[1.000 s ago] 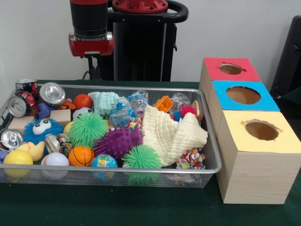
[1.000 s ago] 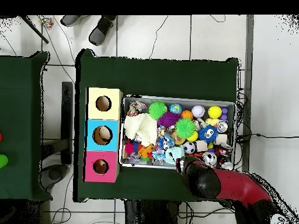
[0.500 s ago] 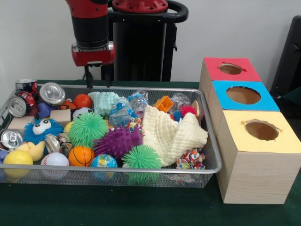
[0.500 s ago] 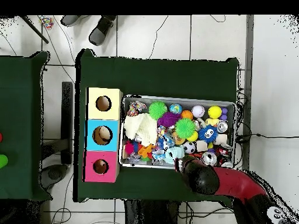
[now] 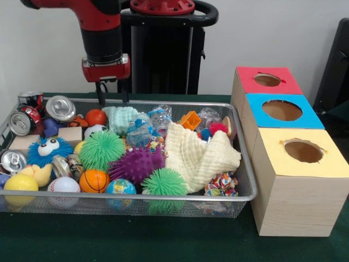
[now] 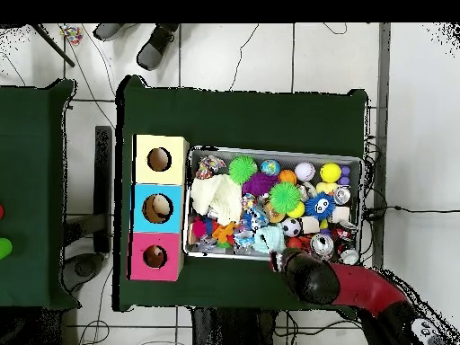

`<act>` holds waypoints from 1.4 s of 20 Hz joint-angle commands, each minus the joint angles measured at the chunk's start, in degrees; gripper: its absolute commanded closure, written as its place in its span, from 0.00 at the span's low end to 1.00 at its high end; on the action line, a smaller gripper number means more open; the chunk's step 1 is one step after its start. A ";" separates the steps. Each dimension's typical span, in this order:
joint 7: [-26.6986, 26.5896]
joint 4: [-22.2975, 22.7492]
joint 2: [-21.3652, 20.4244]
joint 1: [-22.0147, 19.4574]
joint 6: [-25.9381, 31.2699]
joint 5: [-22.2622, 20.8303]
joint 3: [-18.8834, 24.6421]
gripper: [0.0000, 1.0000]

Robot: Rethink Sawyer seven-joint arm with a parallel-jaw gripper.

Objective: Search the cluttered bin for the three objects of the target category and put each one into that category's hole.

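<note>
The red and black arm (image 5: pixel 101 27) is hanging down over the far rim of the wire bin (image 5: pixel 240 164), and its claw (image 5: pixel 112 93) is hovering with its two thin fingers (image 5: pixel 100 93) spread apart and pointing straight down, gripping nothing. The tips are sitting just above the orange ball (image 5: pixel 96 117) and the mint cloth (image 5: pixel 121 118) at the bin's back edge, touching neither as far as the front view shows. The bin is lying on the green worktop (image 5: pixel 163 240) with its long axis running left to right in the front view, at right angles to the row of boxes in the overhead view. Crushed cans (image 5: pixel 60 107) are crowding its left end, some lying on their sides with their tops facing the camera. A blue fuzzy toy (image 5: pixel 48 150) with big eyes is sitting near them, and green spiky balls (image 5: pixel 101 148), a purple spiky ball (image 5: pixel 136 164), a small basketball (image 5: pixel 94 180), a globe ball (image 5: pixel 120 187) and a baseball (image 5: pixel 63 185) are filling the front. A cream cloth (image 5: pixel 199 155) is lying draped across the right half. Beside the bin's right end, three boxes are standing in a line, each with a round hole opening upward: red (image 5: pixel 267 79) farthest, blue (image 5: pixel 282 110) in the middle, yellow (image 5: pixel 303 150) nearest. In the overhead view the arm (image 6: pixel 359 287) is reaching in from the lower right, covering the bin's (image 6: pixel 269 151) lower edge.
</note>
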 commanded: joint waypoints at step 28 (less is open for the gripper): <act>-10.08 -10.10 10.58 -16.42 8.54 -7.93 10.23 0.00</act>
